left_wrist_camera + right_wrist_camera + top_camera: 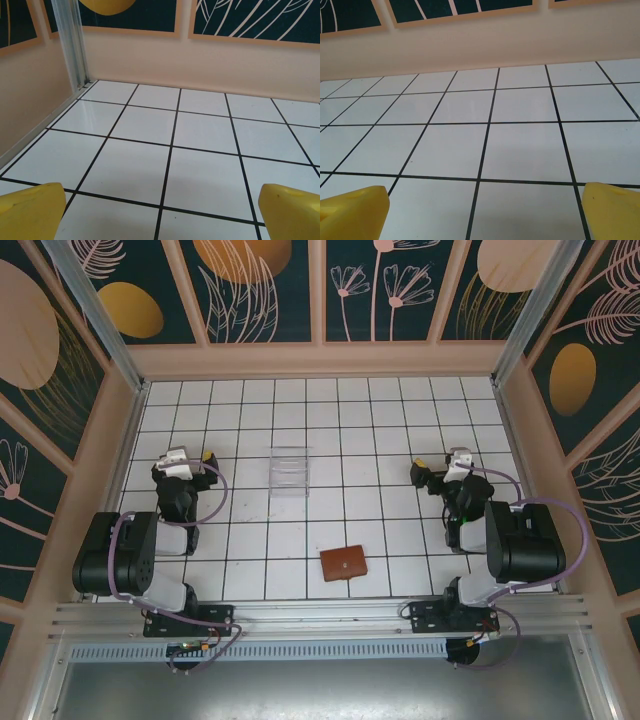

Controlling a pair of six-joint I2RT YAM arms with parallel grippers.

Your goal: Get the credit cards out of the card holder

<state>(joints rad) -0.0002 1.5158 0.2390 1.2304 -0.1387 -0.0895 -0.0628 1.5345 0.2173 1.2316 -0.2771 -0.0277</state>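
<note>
Yellow fingertips (30,212) cut off at wrist-view corners: left gripper (162,215) and right gripper (485,215) jaws wide apart, empty. Overhead: card holder (343,563) closed, near edge between arms, contents hidden.

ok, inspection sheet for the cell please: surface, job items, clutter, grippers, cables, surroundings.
Surface: white tiled table, black grid lines.
Job's things: brown card holder closed, lying flat near front centre, nothing touching it.
Clutter: clear acrylic stand mid-table, apart from the holder.
Grippers: left gripper open, empty; right gripper open, empty; both over bare tile.
Cables: purple cables looped along both arms.
Surroundings: peach walls, dark leaf-pattern panels, aluminium posts.
</note>
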